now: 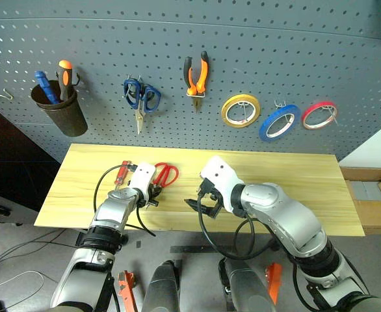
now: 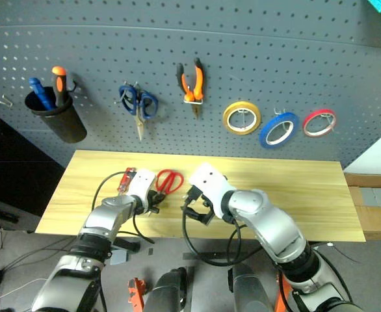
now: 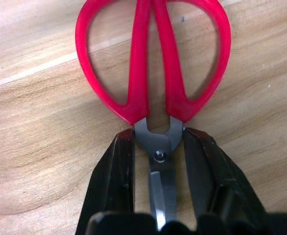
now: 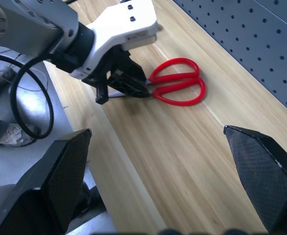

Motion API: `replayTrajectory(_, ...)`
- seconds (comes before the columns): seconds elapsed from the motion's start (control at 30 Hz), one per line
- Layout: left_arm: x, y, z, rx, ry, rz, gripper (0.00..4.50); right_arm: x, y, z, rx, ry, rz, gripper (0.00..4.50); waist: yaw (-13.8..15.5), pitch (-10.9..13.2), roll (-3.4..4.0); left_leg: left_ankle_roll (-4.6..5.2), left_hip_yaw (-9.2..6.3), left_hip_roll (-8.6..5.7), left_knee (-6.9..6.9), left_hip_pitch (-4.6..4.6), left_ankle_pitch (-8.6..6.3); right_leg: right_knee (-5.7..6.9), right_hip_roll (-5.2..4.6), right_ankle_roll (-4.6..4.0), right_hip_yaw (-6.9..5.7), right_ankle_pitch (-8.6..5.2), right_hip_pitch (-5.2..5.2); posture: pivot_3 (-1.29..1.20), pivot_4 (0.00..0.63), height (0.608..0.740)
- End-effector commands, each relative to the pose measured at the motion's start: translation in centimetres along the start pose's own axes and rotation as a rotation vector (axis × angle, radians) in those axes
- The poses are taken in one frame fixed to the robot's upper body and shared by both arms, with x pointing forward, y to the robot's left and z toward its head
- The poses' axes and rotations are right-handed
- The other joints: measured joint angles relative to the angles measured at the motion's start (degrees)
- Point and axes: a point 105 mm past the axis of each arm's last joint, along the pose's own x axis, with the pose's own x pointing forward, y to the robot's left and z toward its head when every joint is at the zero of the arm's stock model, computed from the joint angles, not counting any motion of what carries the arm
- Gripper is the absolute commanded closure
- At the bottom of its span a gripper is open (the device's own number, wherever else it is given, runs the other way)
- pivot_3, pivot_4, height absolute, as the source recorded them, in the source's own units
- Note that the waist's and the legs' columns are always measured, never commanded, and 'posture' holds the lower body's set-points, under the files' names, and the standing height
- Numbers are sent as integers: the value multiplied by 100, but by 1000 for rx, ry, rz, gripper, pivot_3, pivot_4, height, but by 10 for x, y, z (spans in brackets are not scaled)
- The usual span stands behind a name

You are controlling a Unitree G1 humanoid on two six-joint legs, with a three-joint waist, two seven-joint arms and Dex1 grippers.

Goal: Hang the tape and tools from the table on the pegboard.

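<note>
**Pegboard** (image 1: pixel 190 58): large dark grey perforated panel behind the table. Already hung on it: orange-and-black pliers (image 1: pixel 197 75), blue tape roll (image 1: pixel 279 122). Also on it, not part of the job: yellow tape roll (image 1: pixel 240 110), red-pink tape roll (image 1: pixel 318 115), blue-handled scissors (image 1: pixel 140 99), dark cup (image 1: pixel 60 110) with two screwdrivers.

**Table** (image 1: pixel 288 188): pale wood top. Two tools lie on it towards the robot's left.

**Right gripper** (image 1: pixel 201 206): jaws spread wide, holding nothing, hovering over the near edge of the table beside the left hand.

**Left gripper** (image 3: pixel 158 161): fingers closed in on the scissors at the pivot, one finger on each side of the steel neck just below the handles.

**Red-handled scissors** (image 3: pixel 151 58): flat on the table, blades pointing towards the robot, loops towards the pegboard. Judged light and rigid. Steel neck is smooth and narrow, so the tool may swivel or slip in a pinch there. The hold at the pivot keeps both loops free, which suits slipping a loop over a hook.

**Red-handled screwdriver** (image 1: pixel 122 174): slim, lying just beside the left gripper, not yet hung. Judged light, stiff, apt to roll; handle is the better place to grasp.
</note>
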Motion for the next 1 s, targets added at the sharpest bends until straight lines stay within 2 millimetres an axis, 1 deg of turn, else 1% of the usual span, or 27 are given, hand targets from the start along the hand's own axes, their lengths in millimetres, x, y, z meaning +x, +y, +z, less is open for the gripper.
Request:
replayTrajectory(0.03,-7,3,9,-12,-104,26,3419,-10,-7,16,-32,-67,-19,0,-10,0,0,0,0,0,0,0,0,0,0,0,1,0,0,-109,235,740)
replayTrajectory(0.17,-21,1,19,-30,-237,31,3431,-19,-14,20,-34,-89,-26,0,-11,1,0,0,1,2,-4,-1,0,-9,-3,-1,1,0,-1,-114,238,740)
replayTrajectory(0.27,-42,-8,27,-25,-361,-7,3431,-30,-17,25,-54,-120,-16,0,-14,1,0,0,0,4,-7,-5,-1,-17,-3,-1,0,0,-2,-118,241,740)
replayTrajectory(0.3,-51,-11,31,-2,-408,-15,3431,-33,-18,26,-58,-127,-15,0,-14,1,0,0,1,3,-9,-5,-1,-21,-5,-1,2,0,-1,-119,242,740)
replayTrajectory(0.37,-77,-16,44,89,-530,-19,3431,-44,-19,29,-86,-156,-4,0,-14,1,0,0,1,4,-10,-5,-1,-29,-5,-1,0,0,2,-113,242,740)
replayTrajectory(0.4,-86,-19,48,122,-568,-16,3431,-48,-20,31,-97,-167,0,0,-13,1,0,0,2,5,-12,-6,-2,-35,-5,0,2,1,2,-111,242,740)
replayTrajectory(0.53,-115,-20,61,236,-679,44,3431,-66,-17,39,-170,-244,46,0,1,1,0,1,1,4,-17,-6,-2,-47,-7,0,-1,0,7,-105,240,740)
replayTrajectory(0.57,-120,-19,63,249,-695,56,3431,-69,-17,39,-182,-253,54,0,0,1,0,1,2,4,-17,-6,-2,-51,-6,0,-1,0,8,-103,239,740)
replayTrajectory(0.63,-134,-20,73,281,-771,82,3431,-72,-17,39,-192,-258,74,0,-4,0,1,2,5,4,-18,-6,-3,-66,-5,1,1,0,13,-99,236,740)
replayTrajectory(0.7,-144,-18,81,292,-821,108,3431,-74,-17,38,-199,-262,87,0,-4,0,1,3,8,6,-17,-8,-3,-76,-5,1,2,0,14,-96,234,740)
replayTrajectory(0.8,-159,-12,103,322,-923,177,3431,-73,-21,39,-203,-268,87,0,-1,0,0,3,8,5,-16,-8,-3,-75,-4,1,2,0,15,-88,230,740)
replayTrajectory(1.0,-168,3,130,325,-998,260,3431,-70,-28,39,-212,-258,71,0,4,0,0,3,8,2,-13,-11,-3,-77,-2,5,3,3,16,-84,228,740)
